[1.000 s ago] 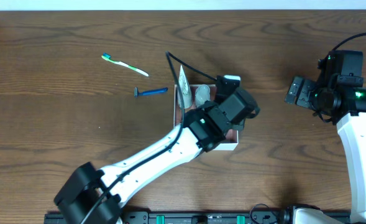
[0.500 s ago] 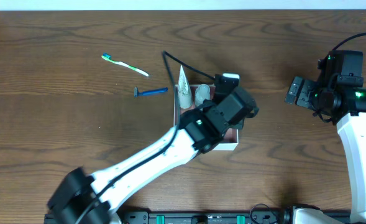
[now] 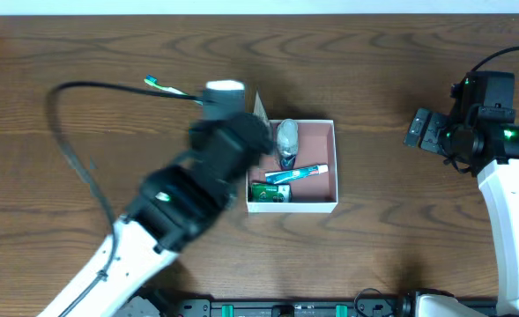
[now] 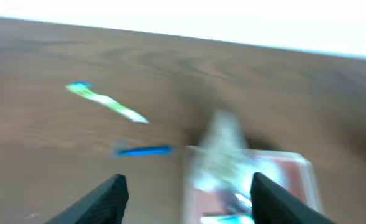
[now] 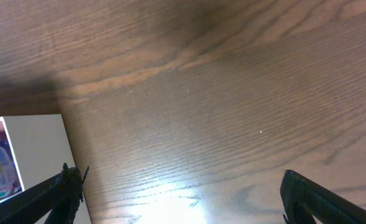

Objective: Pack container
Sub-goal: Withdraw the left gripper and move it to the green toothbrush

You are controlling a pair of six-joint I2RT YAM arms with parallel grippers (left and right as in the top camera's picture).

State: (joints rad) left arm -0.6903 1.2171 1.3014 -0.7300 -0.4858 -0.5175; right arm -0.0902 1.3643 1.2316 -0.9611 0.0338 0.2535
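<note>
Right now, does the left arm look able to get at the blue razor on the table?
Probably yes. The left gripper is open and empty, and the blue razor lies in the open just ahead of it, outside the container, with nothing over it or in between.

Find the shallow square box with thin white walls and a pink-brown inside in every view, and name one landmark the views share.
Overhead: the box sits at the centre of the picture.
Left wrist: the box is blurred, at the bottom edge, right of centre.
Right wrist: only a white-walled corner of the box shows, at the left edge.
Shared landmark: the dark wood-grain table around it.
</note>
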